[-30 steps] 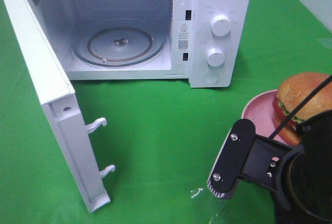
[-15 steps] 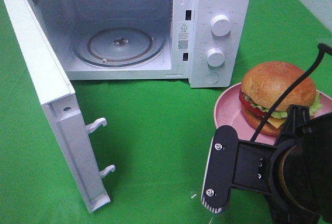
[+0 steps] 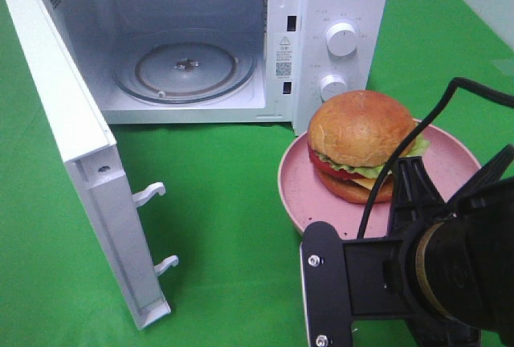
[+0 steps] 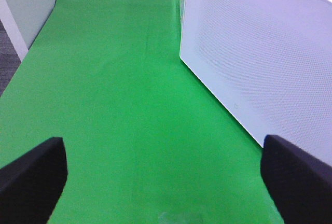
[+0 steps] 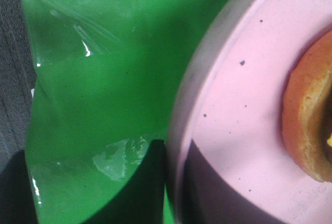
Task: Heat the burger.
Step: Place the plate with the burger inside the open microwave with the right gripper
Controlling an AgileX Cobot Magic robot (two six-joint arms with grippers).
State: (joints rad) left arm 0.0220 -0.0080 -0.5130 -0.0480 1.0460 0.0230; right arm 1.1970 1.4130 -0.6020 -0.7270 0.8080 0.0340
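The burger [image 3: 361, 142] sits on a pink plate [image 3: 454, 167], towards the side of the plate nearest the microwave [image 3: 341, 2], just in front of its lower knob [image 3: 332, 87]. Its bun is glossy brown, with lettuce and red filling showing at the edge. The right gripper [image 3: 409, 194] reaches in from the near right. One black finger lies across the plate's near rim and, as far as the high view shows, the pincer is clamped on that rim; the lower finger is hidden. The right wrist view sees only the speckled rim, a slice of bun and the wrinkled green cloth [image 3: 225, 226] below. The microwave stands at the back with its door [image 3: 72, 146] swung wide to the left, and the glass turntable [image 3: 185, 70] is bare inside. The left gripper [image 4: 166, 182] hangs over the cloth beside the door's outer face, its two black fingers [image 4: 31, 177] wide apart and holding nothing.
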